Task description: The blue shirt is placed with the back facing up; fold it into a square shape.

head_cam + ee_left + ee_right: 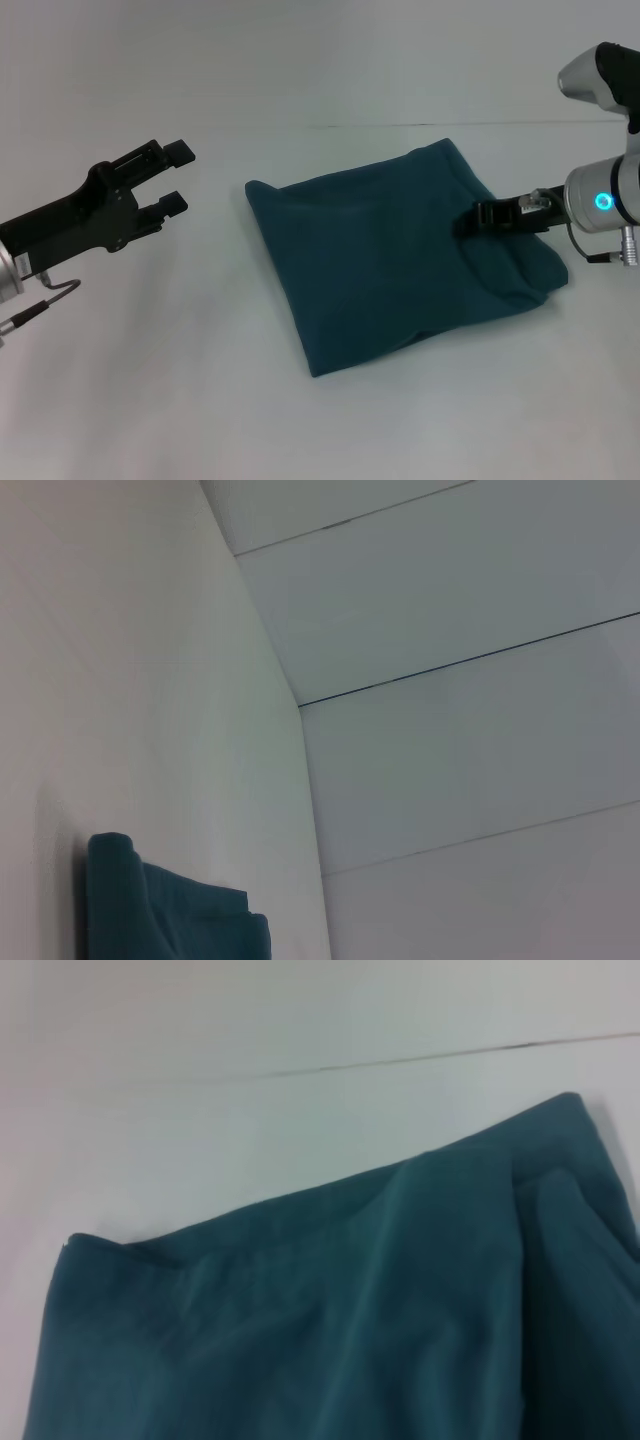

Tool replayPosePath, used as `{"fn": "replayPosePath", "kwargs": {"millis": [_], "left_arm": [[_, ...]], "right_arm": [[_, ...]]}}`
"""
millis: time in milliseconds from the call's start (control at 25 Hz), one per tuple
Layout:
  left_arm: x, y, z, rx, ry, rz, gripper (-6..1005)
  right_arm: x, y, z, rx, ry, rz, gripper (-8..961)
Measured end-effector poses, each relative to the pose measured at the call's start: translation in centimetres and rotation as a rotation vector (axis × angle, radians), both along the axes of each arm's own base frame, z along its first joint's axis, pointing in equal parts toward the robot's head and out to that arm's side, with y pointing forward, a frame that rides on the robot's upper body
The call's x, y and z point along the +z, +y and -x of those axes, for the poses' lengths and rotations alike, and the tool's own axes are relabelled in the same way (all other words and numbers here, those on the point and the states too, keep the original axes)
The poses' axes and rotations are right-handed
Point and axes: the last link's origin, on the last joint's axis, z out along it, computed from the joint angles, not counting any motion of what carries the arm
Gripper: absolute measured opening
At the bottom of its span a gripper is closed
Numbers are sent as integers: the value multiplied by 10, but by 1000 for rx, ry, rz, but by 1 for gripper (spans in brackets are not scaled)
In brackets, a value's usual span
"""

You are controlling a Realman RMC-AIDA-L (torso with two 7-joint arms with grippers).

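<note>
The blue shirt (pixel 395 260) lies folded into a rough square on the white table (pixel 180 380), plain side up, with a thicker fold along its right edge. My right gripper (pixel 487 214) is low over that right edge, above the cloth. My left gripper (pixel 177 177) hangs open and empty above the table, well to the left of the shirt. One corner of the shirt (pixel 170 910) shows in the left wrist view. The right wrist view looks down on the shirt (pixel 350 1300) and its far edge.
A thin dark seam (pixel 450 124) runs across the white surface behind the shirt. Bare white table surrounds the shirt on all sides. White panels with thin seams (pixel 470 660) fill most of the left wrist view.
</note>
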Motion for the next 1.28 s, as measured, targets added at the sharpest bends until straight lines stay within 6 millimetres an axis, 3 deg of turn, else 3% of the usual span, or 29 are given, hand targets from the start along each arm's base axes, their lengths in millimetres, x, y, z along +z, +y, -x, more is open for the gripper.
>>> {"fn": "replayPosePath", "kwargs": {"millis": [280,520,840,1280], "left_arm": [[-1,-1,1,4,-3,2,875],[1,-2,3,8,-10,-12,876],[3,-2,3,7,-13,-17,875],[8,0,4,15,-20,-36,876]], "right_arm": [[3,6,3,47,-33,-22,117],[15,13,24,102,-25,-18,54],[30,18,76,251,-139,40,72],[29,29,81,271,-321,-11,97]]}}
